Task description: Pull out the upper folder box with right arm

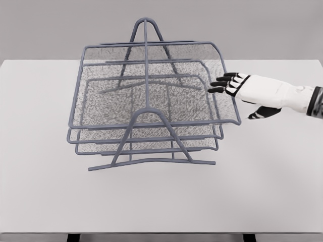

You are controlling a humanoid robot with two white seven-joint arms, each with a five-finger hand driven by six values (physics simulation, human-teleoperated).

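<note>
A grey wire-mesh rack of three stacked trays stands on the white table, held by a wire frame [146,70]. The upper tray [151,85] is the widest, and its right rim [229,93] runs from back to front. My right hand [228,83] comes in from the right edge, white with black fingertips. Its fingers [222,83] are stretched out flat, with the tips just at the upper tray's right rim; whether they touch the wire I cannot tell. The thumb [262,113] hangs below, away from the tray. It holds nothing. The left arm is out of view.
The lower two trays [151,143] sit under the upper one, slightly narrower. The rack's wire feet [151,162] rest on the table [262,191], whose front edge runs along the bottom of the view.
</note>
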